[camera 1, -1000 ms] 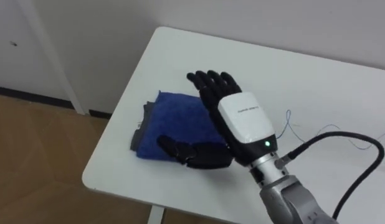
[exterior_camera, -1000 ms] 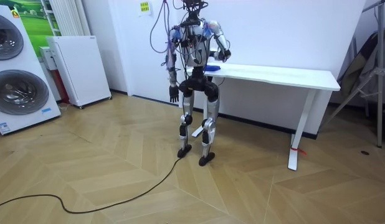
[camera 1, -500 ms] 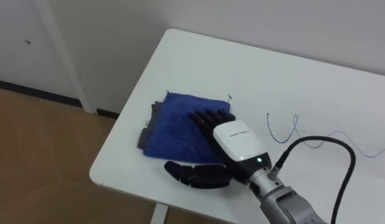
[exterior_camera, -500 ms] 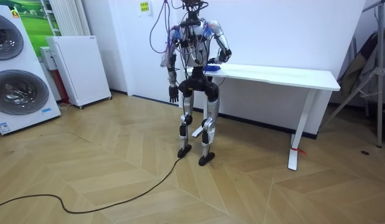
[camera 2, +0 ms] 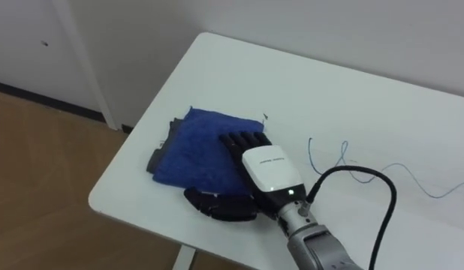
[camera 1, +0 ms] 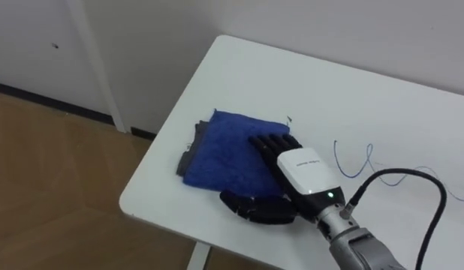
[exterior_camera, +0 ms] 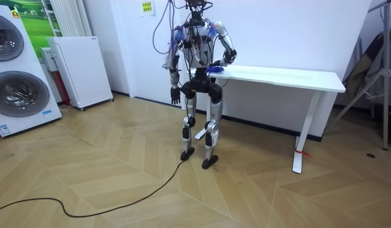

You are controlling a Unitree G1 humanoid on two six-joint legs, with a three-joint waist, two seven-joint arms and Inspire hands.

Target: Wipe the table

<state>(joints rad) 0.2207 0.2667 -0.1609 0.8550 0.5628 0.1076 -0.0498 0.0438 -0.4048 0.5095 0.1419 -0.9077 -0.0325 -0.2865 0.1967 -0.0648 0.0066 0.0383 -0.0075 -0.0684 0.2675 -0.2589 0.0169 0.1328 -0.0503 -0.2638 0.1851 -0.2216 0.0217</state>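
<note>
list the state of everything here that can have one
right hand: open, fingers straight and flat on the cloth
blue cloth: folded, lying flat near the table's corner, partly under the right hand
left hand: hanging at the robot's side
table: standing upright

A herringbone wooden floor (exterior_camera: 107, 183) is laid throughout, and a plain white wall (exterior_camera: 290, 31) is seen behind. At the room view's left, 2 stacked washing machines (exterior_camera: 18, 95) are set beside a low white appliance (exterior_camera: 81, 69); a folded metal frame (exterior_camera: 372, 82) is propped at the right.
</note>
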